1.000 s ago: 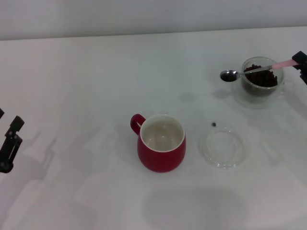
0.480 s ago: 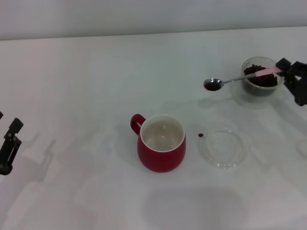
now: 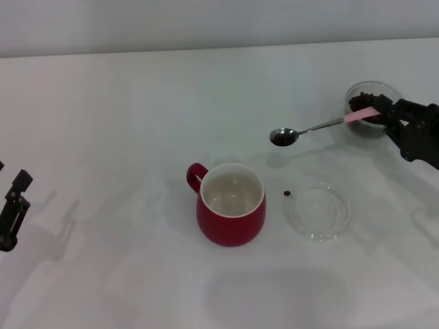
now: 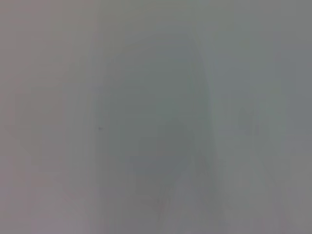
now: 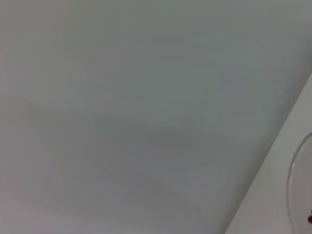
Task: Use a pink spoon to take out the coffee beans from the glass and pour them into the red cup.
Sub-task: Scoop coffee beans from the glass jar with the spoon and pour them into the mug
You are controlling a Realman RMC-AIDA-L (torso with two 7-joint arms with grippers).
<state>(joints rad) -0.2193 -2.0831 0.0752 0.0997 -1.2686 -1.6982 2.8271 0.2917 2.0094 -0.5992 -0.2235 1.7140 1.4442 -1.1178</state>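
Head view: a bulbous glossy dark red cup (image 3: 231, 204) with a white inside stands mid-bench. Toward the right edge, the black right gripper (image 3: 385, 113) is clamped on the pale pink handle of a slim metal spoon (image 3: 317, 127), whose shiny bowl carries dark coffee beans (image 3: 280, 138) above the smooth white bench (image 3: 123, 116). Behind it sits a round clear glass (image 3: 370, 104) of beans. The left gripper (image 3: 15, 205) hangs at the left edge; its jaws cannot be made out.

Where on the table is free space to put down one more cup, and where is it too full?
Free: the wide strip behind the red cup, and the stretch between it and the left hand. Crowded: the right side, where the saucer, a loose bean, the glass and the right hand holding the spoon sit close together.
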